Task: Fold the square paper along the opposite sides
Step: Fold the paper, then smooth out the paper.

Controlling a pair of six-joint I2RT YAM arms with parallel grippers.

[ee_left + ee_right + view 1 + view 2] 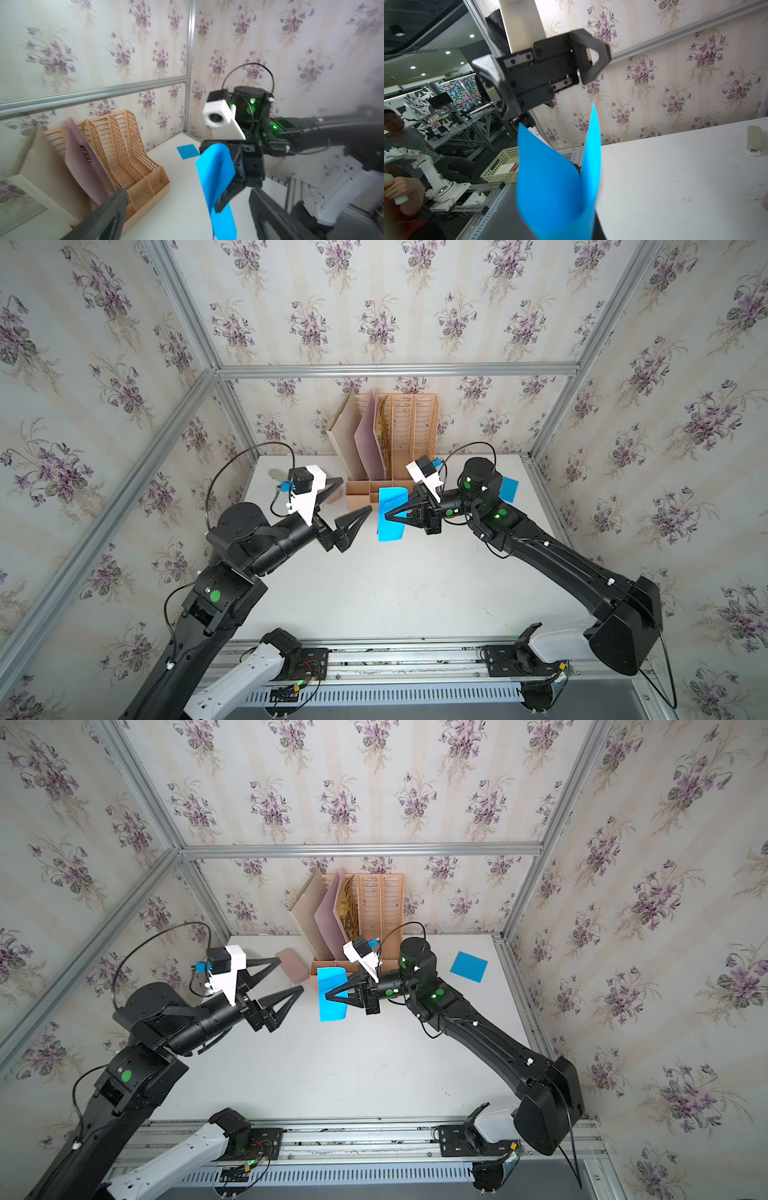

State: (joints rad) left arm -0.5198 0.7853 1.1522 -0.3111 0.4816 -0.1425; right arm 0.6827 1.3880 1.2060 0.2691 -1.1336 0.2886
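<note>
The only mark that might be writing is showing on the mauve plastic folder (79,141) in the left wrist view, a small dark patch too blurred for us to read. That folder is leaning in the peach plastic lattice file rack (413,427) at the back of the white table (374,593), beside a beige cardboard folder (347,435).

The bright blue square paper (390,531) is hanging in the air above the table, in front of the rack. It is curling over on itself in a soft rounded loop, and its two layers are meeting where the right gripper (387,515) is pinching them, jaws closed tight on the sheet. In the right wrist view the paper (554,187) is spreading into two flaps and blocking that gripper's fingertips. The left gripper (355,494) is standing with its jaws spread wide, holding nothing, just beside the paper's edge and apart from it.

In the left wrist view the paper's lower end is running off the picture, so we are unable to tell whether it is touching the table. A second flat blue paper sheet (468,967) is lying on the table near the right arm. A small pinkish rounded object (291,965) is lying near the rack, and we are unable to tell what it is.
</note>
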